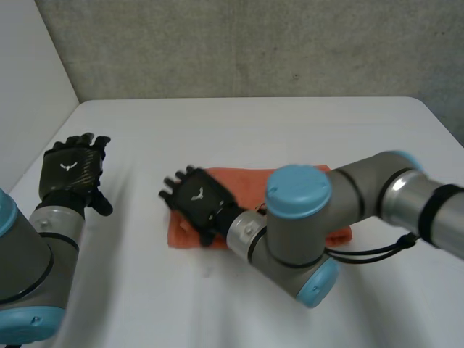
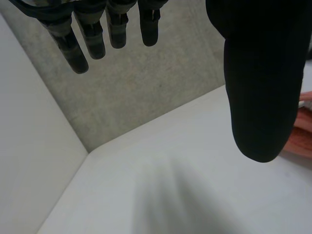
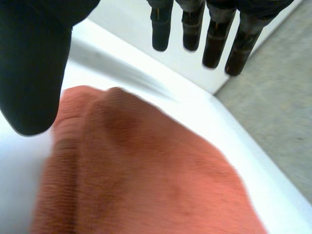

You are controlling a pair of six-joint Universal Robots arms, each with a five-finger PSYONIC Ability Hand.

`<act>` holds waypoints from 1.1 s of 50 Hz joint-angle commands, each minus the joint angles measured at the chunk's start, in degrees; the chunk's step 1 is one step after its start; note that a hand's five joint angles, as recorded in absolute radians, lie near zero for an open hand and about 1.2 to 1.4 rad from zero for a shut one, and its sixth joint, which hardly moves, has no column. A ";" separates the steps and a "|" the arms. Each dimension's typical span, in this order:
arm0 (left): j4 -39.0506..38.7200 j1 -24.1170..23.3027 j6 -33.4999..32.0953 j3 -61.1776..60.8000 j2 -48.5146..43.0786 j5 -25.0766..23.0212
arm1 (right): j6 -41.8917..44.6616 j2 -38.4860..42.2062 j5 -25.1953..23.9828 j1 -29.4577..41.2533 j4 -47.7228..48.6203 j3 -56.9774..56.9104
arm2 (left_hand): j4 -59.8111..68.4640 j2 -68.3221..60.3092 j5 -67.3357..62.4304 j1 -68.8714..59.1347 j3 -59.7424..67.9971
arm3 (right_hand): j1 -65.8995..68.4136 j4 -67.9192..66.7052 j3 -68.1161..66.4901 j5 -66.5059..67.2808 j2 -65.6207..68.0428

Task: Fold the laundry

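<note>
The right robot hand [image 1: 197, 201] hovers over one end of the folded orange towel [image 1: 245, 181], fingers straight, holding nothing; the left robot hand [image 1: 71, 170] is spread above the table [image 1: 254, 123], well apart

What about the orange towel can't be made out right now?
- Head view: the right arm covers the folded orange terry towel at its middle and near edge.
- Head view: the right hand hides the towel end beneath it; contact unclear.
- Left wrist view: the left hand, by its thumb, and the picture edge cut off the towel.
</note>
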State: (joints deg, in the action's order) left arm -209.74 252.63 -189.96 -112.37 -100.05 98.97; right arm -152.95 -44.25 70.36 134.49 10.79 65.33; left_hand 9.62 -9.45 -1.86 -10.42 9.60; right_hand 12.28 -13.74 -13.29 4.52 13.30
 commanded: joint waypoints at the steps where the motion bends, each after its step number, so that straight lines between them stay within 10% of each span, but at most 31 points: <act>1: -0.58 -3.46 -0.06 2.06 -0.50 -0.71 | -4.19 -11.89 6.63 -7.20 -0.24 6.98 | 0.38 -0.55 1.86 0.42 0.40 | -2.28 3.74 3.29 -4.52 -3.30; 28: 2.23 -17.00 0.12 25.09 -24.23 -6.51 | -7.80 -20.70 2.15 -31.66 4.76 36.62 | 4.63 -4.80 -2.39 -3.83 4.65 | 23.87 -22.40 -22.85 21.62 22.84; 32: 6.43 -16.91 0.12 27.28 -26.95 -6.51 | -7.72 -19.82 2.06 -31.66 5.38 36.89 | 4.13 -4.30 -1.89 -3.33 4.14 | 26.57 -25.11 -25.55 24.33 25.54; 38: 10.49 -16.56 0.03 27.99 -27.83 -6.42 | -6.84 -19.12 3.12 -31.66 8.10 37.06 | 3.28 -3.46 -1.04 -2.48 3.30 | 67.61 -66.14 -66.59 65.36 66.58; 48: 15.85 -15.94 0.47 20.97 -18.36 -0.28 | 4.06 -19.56 7.78 -30.08 7.84 28.54 | 1.60 -1.78 0.64 -0.80 1.62 | 67.72 -66.26 -66.71 65.48 66.70; 55: 16.03 -15.59 4.07 16.83 -9.99 2.45 | 5.12 -14.13 8.31 -8.67 4.24 13.45 | 0.93 -1.10 1.31 -0.13 0.95 | 67.72 -66.26 -66.71 65.48 66.70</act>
State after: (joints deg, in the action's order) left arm -193.66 236.84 -188.81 -92.32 -116.64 99.34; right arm -148.66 -63.16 78.65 110.67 17.51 89.91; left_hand 10.31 -10.28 -1.68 -10.87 10.39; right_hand 55.38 -68.29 -67.76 56.32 67.71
